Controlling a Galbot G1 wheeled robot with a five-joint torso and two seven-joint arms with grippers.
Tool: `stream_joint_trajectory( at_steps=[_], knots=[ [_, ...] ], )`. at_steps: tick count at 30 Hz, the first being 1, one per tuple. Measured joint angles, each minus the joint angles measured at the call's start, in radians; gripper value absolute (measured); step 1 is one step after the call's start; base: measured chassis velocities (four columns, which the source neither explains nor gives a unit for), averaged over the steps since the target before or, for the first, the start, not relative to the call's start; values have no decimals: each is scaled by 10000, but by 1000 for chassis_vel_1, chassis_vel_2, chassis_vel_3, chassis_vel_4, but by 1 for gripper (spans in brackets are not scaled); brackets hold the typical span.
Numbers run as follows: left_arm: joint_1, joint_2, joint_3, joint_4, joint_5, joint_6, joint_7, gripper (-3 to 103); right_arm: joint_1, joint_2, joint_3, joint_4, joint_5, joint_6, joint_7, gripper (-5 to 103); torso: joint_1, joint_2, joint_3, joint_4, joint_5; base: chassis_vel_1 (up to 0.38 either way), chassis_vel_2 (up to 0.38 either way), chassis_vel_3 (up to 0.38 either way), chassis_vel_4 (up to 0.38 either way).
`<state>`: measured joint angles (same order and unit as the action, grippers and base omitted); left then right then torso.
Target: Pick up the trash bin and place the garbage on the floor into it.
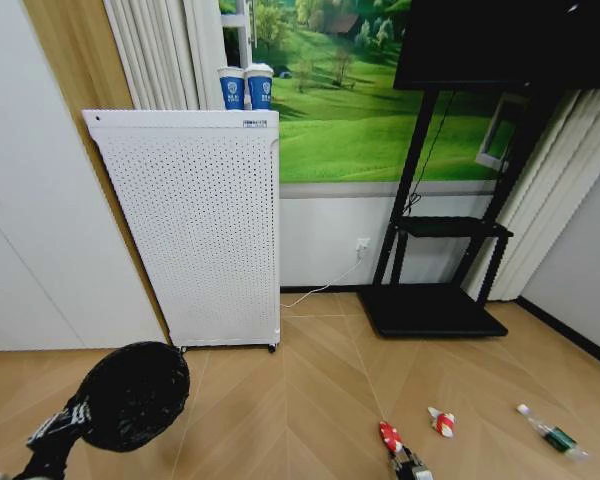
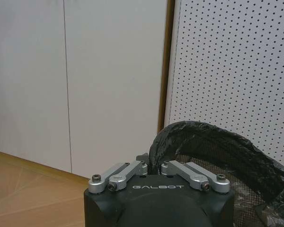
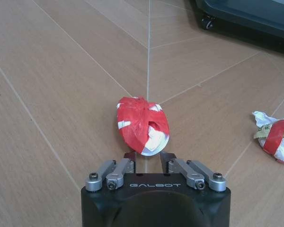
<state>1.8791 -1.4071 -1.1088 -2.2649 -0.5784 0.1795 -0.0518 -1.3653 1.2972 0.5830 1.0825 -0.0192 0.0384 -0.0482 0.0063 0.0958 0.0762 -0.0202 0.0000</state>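
White perforated cabinet (image 1: 195, 230) on casters against the wall, two blue-and-white paper cups (image 1: 246, 87) on top. Beside it, black TV stand (image 1: 435, 270) with a dark screen (image 1: 505, 42), white cable (image 1: 325, 285) to wall outlet (image 1: 362, 245), meadow mural (image 1: 360, 90) behind, pleated curtains (image 1: 165, 50).

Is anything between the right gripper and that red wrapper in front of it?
Nothing visible. The right gripper sits just short of the red wrapper, open, with another red-and-white wrapper on the floor to its right.

Office-like room: herringbone parquet floor (image 1: 320, 390), TV stand (image 1: 435, 290), landscape mural (image 1: 350, 90), curtains (image 1: 165, 50).
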Motion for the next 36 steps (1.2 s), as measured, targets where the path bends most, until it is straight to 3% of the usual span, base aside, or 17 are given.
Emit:
stream_joint_trajectory(
  at_steps=[4, 7, 12, 13, 15, 22, 25, 30, 34, 35, 36],
  knots=[
    [-2, 1, 33, 9, 16, 0, 0, 7, 3, 13, 11, -6, 26, -1, 13, 19, 0, 0, 0, 0, 1, 0, 0, 0, 0],
    [-9, 12, 55, 18, 17, 0, 0, 7, -57, 13, 64, 102, 129, 170, 34, 1, 0, 0, 1, -2, 2, 0, 0, 0, 0],
    [-12, 12, 56, 37, 17, -3, 0, 7, -225, -36, 145, 437, 365, 341, -104, 8, 0, 0, 1, 0, 0, 0, 0, 0, 0],
    [-10, 2, 60, 37, 18, -10, 1, 7, -295, -80, 192, 566, 447, 396, -275, 19, 0, 0, 0, -2, -1, 0, 0, 0, 0],
    [-7, -4, 67, 37, 18, -18, 2, 7, -299, -88, 205, 580, 467, 445, -309, 19, 0, -1, 1, -2, -1, 0, 0, 0, 0],
    [21, -34, 91, 49, 31, -76, 15, 7, -262, -149, 146, 836, 642, 480, -543, 51, 0, 0, 1, -1, -2, 0, 0, 0, 0],
    [24, -34, 68, 50, 23, -77, 16, 7, -203, -145, 59, 832, 629, 430, -570, 57, 0, 0, 1, -1, 0, 0, 0, 0, 0],
    [50, -37, 0, 96, 1, -92, 17, 7, 107, -69, -278, 574, 489, 215, -564, 79, 0, 0, 1, 0, 0, 0, 0, 0, 0],
    [41, -40, 32, 115, 12, -93, 13, 7, 261, -38, -435, 455, 449, 138, -538, 84, 0, 0, 0, 1, -1, 0, 0, 0, 0],
    [36, -40, 69, 113, 16, -93, 7, 7, 376, -16, -508, 284, 399, 127, -503, 98, 0, -1, 1, 0, -1, 0, 0, 0, 0],
    [35, -39, 90, 108, 20, -93, 6, 7, 478, 7, -551, 130, 361, 128, -465, 98, 0, -1, 1, -1, 0, 0, 0, 0, 0]
  ],
)
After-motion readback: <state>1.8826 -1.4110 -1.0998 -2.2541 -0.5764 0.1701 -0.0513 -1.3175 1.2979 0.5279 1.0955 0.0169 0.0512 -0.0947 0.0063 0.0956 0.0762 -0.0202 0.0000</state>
